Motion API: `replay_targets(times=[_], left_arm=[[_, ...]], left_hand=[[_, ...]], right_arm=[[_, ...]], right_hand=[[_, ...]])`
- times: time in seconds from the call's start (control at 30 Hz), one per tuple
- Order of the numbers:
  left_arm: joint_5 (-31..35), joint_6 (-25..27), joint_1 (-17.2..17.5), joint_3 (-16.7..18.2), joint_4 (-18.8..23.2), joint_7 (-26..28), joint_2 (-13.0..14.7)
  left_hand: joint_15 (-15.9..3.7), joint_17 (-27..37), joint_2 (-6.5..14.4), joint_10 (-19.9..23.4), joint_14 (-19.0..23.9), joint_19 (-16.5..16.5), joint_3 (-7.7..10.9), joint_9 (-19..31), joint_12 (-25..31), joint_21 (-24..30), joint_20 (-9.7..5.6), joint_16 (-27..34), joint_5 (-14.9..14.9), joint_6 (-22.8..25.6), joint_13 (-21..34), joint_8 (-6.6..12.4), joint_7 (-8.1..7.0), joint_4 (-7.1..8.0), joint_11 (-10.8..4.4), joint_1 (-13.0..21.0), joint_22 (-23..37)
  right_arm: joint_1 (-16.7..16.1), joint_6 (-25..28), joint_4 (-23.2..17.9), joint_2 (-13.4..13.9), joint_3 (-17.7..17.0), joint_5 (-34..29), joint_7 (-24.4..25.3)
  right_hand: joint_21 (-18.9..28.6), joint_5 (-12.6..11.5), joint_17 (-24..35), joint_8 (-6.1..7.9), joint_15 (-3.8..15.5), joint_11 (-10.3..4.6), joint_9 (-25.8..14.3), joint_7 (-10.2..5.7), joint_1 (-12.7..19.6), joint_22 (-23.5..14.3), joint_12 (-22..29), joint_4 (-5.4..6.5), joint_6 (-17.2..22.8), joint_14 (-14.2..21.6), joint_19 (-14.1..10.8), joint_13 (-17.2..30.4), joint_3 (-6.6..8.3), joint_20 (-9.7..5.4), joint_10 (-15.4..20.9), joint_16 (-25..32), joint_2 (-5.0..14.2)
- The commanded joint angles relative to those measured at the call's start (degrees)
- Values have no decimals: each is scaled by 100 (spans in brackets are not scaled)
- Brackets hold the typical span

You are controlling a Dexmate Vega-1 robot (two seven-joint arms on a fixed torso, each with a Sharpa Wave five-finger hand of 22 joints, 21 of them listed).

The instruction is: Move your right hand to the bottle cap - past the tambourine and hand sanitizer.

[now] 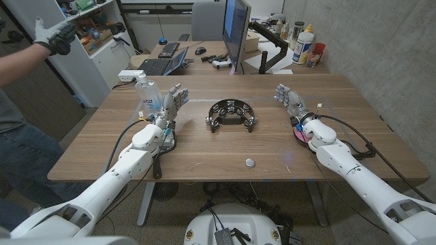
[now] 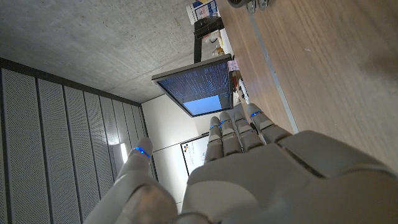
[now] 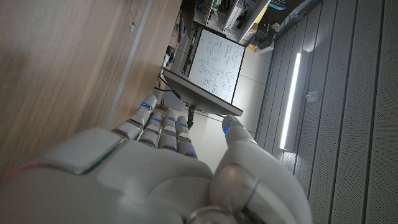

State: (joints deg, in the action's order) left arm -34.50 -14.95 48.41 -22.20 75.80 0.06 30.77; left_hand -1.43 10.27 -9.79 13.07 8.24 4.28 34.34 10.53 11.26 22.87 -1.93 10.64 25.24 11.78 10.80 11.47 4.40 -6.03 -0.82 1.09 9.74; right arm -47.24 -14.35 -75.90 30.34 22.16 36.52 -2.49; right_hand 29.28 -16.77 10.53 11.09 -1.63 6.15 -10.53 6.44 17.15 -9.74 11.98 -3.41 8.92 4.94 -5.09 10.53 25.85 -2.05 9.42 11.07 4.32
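The right hand (image 1: 291, 101) stands open on the desk's (image 1: 340, 88) right side, fingers spread, holding nothing. The bottle cap (image 1: 250, 162) lies left of it and nearer the front edge, closer to this hand than to the left hand (image 1: 172, 103), which is likewise open and empty. The tambourine (image 1: 231, 113) sits centre, farther back; the hand sanitizer (image 1: 147, 92) is far left. Neither seems to block a direct path.

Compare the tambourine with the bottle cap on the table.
The tambourine is black, half-moon shaped and far larger; the bottle cap is a small pale round disc. The tambourine lies mid-table between the hands; the bottle cap sits nearer the front edge. Both rest untouched on the wooden table.
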Motion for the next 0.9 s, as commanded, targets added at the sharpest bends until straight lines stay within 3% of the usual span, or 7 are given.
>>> replay_targets(times=[0.03, 0.23, 0.9], left_arm=[[44, 11, -48, -21, 82, -3, 18], [122, 19, -58, -63, 84, 19, 30], [212, 30, -108, -137, -61, 5, 11]], left_hand=[[12, 10, -1, 23, 40, 63, -30, 28, 26, -12, -379, 31, 65, 66, 6, 22, -14, -2, 0, 42, 16], [12, 10, 4, 12, 32, 49, -45, 28, 22, -34, -368, 28, 75, 74, 5, 23, -11, -8, -8, 46, 17], [28, 11, 23, 1, 20, 60, -92, 28, 19, -84, -369, 26, 104, 117, 1, 30, 0, -25, 9, 60, 20]], right_arm=[[-69, 51, -144, 115, -19, -35, 31], [-54, 14, -117, 163, -45, 33, -142], [-173, 229, -595, 519, -90, -177, 48]], right_hand=[[-29, -53, 25, 27, -12, -9, -10, -20, 18, -28, 23, -21, 84, 68, -59, 9, -17, -268, 79, 57, 20], [-27, -73, 21, 24, -8, -16, -10, -29, 28, -28, 31, -33, 87, 150, -123, 8, -9, -259, 104, 77, 40], [-39, -124, 19, -31, 40, -64, -11, -13, 14, -27, 32, -59, -34, 285, -289, 5, -22, -251, 134, 85, 39]])
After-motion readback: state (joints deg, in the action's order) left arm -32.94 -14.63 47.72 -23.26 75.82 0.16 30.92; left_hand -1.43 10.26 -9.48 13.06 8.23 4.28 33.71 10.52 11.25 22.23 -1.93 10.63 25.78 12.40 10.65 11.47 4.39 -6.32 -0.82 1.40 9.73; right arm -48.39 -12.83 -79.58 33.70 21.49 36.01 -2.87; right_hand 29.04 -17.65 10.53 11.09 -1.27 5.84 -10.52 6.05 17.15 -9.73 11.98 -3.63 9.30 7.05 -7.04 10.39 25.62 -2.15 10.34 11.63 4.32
